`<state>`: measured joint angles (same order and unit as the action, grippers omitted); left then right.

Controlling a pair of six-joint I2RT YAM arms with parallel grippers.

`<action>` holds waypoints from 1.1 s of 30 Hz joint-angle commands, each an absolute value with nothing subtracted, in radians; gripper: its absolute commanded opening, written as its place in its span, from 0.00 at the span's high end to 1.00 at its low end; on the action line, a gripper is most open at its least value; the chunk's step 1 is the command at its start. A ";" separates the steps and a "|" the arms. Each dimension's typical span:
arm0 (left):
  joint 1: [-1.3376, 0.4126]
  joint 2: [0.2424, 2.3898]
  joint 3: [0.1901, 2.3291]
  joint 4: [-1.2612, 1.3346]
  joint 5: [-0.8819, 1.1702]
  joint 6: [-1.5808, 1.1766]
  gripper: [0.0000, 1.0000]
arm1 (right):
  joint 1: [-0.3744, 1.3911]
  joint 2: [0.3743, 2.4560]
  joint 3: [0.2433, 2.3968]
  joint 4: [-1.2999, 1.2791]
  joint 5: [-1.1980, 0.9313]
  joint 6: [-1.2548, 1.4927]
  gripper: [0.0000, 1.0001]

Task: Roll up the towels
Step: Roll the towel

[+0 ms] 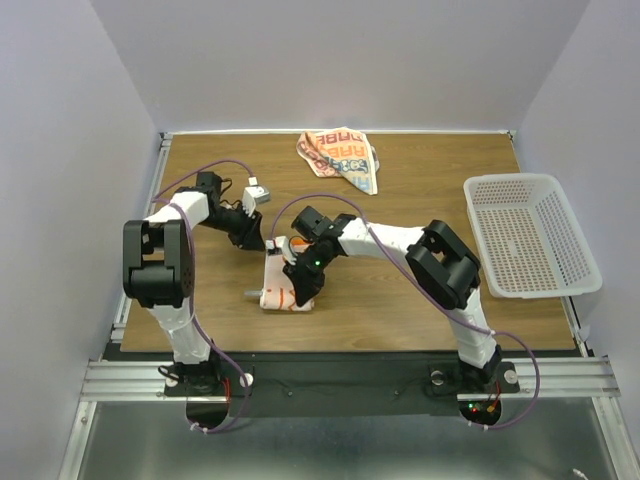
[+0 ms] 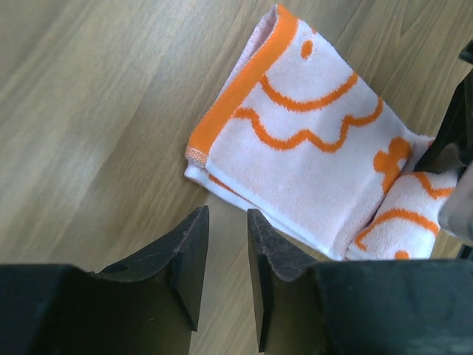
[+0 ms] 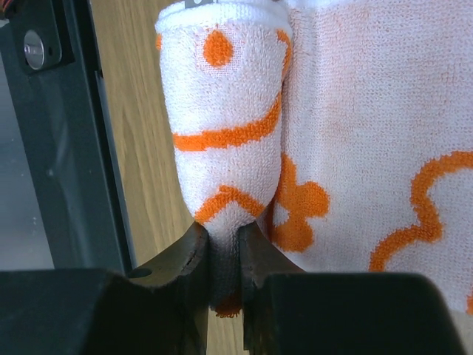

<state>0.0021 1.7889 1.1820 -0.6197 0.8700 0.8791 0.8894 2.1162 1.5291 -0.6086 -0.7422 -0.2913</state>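
My right fingers [image 3: 188,259] are pinching one end of the rolled part of the folded towel [image 3: 222,133], cloth squeezed between them. The left gripper [image 2: 228,222] has its fingers slightly apart with nothing between them, hovering over bare wood just beside the towel's far left corner, not touching it. From above, I see this towel [image 1: 278,290] lying near the middle of the table [image 1: 400,300], between the two grippers. Its long axis runs from the near edge toward the far edge. The roll lies across its near end, pointing left away from the right gripper [image 3: 222,237]. The second towel [image 1: 340,158] lies crumpled at the far edge, well apart. A white basket [image 1: 530,235] sits at the right.
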 commanded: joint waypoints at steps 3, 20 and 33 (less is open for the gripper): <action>-0.063 1.853 1.203 -0.581 0.930 0.764 0.63 | 0.894 2.178 1.572 -0.722 -0.775 -0.287 0.99; 0.109 1.740 1.147 -0.382 0.964 0.556 0.31 | 0.813 2.385 1.710 -0.804 -0.983 -0.227 1.00; 0.114 1.215 0.993 -0.761 0.766 1.273 0.10 | 0.804 2.485 1.787 -0.827 -0.956 -0.123 0.98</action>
<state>0.2005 1.3544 1.0687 -0.5339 0.8612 0.9413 0.7986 2.4161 1.7725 -0.8135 -1.0988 -0.1322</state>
